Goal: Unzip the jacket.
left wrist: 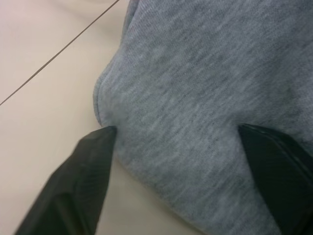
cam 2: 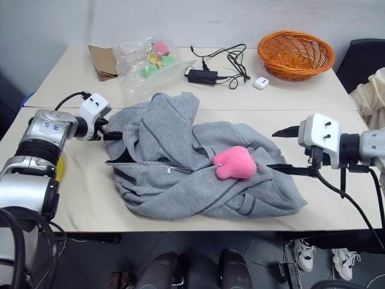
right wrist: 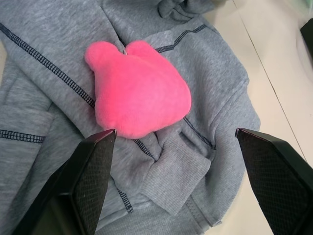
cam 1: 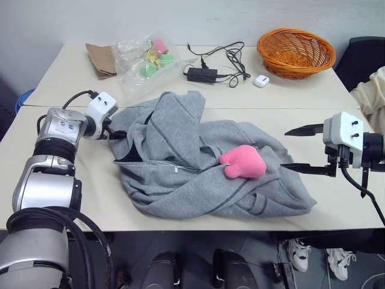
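My pincers flank the crumpled light grey fleece jacket [cam 1: 204, 165].
Left pincer [cam 1: 115, 135] spread around its edge; right pincer [cam 1: 305, 149] released, empty.

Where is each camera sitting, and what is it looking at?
Left eye view: on the head, looking down at the table, the jacket, both arms.
Right eye view: beside it, same scene.
Left wrist view: on the left wrist, looking along the left pincer at the jacket's edge; its fingers straddle the cloth.
Right wrist view: on the right wrist, looking along the open right pincer at the pink plush on the jacket.
Shared: the jacket is in all four.
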### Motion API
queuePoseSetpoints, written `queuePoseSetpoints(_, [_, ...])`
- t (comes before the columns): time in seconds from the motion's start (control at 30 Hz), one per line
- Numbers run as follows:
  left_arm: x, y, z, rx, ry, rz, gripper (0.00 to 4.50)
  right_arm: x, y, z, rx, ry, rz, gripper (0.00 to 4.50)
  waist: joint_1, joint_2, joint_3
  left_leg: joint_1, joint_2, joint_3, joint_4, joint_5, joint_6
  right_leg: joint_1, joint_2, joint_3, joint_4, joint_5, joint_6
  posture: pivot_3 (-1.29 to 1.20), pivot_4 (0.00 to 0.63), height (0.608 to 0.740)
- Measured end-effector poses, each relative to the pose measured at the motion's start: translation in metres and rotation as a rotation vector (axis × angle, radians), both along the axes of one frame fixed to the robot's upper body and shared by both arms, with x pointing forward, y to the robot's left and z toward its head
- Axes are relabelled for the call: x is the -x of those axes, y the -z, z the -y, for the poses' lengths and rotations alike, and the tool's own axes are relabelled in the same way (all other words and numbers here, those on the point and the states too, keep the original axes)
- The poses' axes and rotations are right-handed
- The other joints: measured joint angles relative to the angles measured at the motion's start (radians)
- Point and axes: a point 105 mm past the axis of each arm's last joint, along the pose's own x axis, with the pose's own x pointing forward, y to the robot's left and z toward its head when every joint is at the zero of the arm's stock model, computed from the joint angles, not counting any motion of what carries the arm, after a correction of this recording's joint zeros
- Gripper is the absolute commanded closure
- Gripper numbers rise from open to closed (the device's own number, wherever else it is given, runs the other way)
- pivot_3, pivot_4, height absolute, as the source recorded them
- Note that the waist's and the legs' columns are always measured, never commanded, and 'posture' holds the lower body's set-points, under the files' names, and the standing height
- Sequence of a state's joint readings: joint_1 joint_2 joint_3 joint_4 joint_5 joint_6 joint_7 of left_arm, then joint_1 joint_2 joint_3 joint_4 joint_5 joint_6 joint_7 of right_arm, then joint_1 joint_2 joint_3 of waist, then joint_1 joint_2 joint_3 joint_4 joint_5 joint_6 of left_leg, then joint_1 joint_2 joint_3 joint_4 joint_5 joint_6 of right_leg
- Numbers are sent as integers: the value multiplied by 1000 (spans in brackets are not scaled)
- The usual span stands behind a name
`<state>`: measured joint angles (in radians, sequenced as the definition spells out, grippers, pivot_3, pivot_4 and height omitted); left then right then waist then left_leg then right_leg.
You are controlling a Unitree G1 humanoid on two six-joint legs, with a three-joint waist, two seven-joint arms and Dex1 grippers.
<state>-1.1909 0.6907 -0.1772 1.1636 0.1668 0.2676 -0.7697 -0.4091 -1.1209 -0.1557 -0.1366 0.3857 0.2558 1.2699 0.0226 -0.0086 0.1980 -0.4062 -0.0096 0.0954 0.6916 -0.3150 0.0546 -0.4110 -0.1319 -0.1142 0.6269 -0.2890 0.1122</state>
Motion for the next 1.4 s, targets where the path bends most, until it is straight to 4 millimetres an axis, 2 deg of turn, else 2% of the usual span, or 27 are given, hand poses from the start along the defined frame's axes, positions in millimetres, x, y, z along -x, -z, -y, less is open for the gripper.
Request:
queuePoseSetpoints(0.3, [3, 4, -7, -13, 0, -5, 4342, 0, -8, -6, -5, -21, 27, 428, -2, 0, 0, 0, 0, 0, 0, 0, 0, 0, 0, 0, 0, 0, 0, 0, 150, 740])
queuePoseSetpoints(0.33, [4, 3, -8, -12, -2, -4, 4482, 0, -9, -7, -8, -25, 31, 428, -3, 0, 0, 0, 0, 0, 0, 0, 0, 0, 0, 0, 1, 0, 0, 0, 150, 740])
queuePoseSetpoints(0.43, [6, 4, -13, -5, -17, -2, 4482, -1, -11, -11, -11, -41, 38, 428, -7, 0, 0, 1, 0, 0, 0, 0, 0, 0, 0, 0, 1, 0, 0, 0, 150, 740])
queuePoseSetpoints(0.53, [12, 5, -28, 2, -56, -2, 4482, -1, -12, -19, -39, -71, 23, 428, -20, 0, 0, 1, 1, 0, 0, 0, 0, 0, 0, 0, 1, 0, 0, 0, 150, 740])
queuePoseSetpoints(0.7, [41, 5, -75, -28, -187, -6, 4482, 13, -34, -44, -194, -184, -54, 428, -46, 0, 0, 1, 4, 1, -1, -1, -3, -1, 1, 0, 1, 0, -1, 0, 150, 740])
queuePoseSetpoints(0.8, [57, 5, -93, -22, -274, -8, 4482, 27, -46, -57, -312, -259, -121, 428, -46, 0, 0, 1, 4, 0, 0, -2, -3, -1, 0, 0, 1, -1, -1, 0, 150, 740])
queuePoseSetpoints(0.97, [72, 1, -100, -8, -363, -1, 4482, 40, -57, -66, -387, -314, -172, 428, -30, -1, -1, 1, 4, 0, 1, -3, -2, 0, -2, 5, 1, -1, -1, 0, 150, 740])
queuePoseSetpoints(1.13, [75, -2, -97, -23, -387, 11, 4482, 36, -55, -65, -384, -300, -159, 428, -18, -2, -1, 1, 4, 0, 2, -4, -2, 0, -3, 7, 1, 0, -1, 0, 150, 740])
queuePoseSetpoints(1.23, [70, -9, -94, -21, -389, 43, 4482, 25, -49, -60, -347, -246, -131, 428, -19, -2, -1, 1, 4, 0, 2, -4, -2, 0, -2, 6, 1, 0, -1, 0, 150, 740])
queuePoseSetpoints(1.4, [67, -27, -87, -30, -341, 98, 2984, -3, -32, -42, -261, -120, -82, 428, -22, -2, -1, 1, 3, 3, 2, -4, -2, -2, -1, 4, 1, 0, -1, 0, 150, 740])
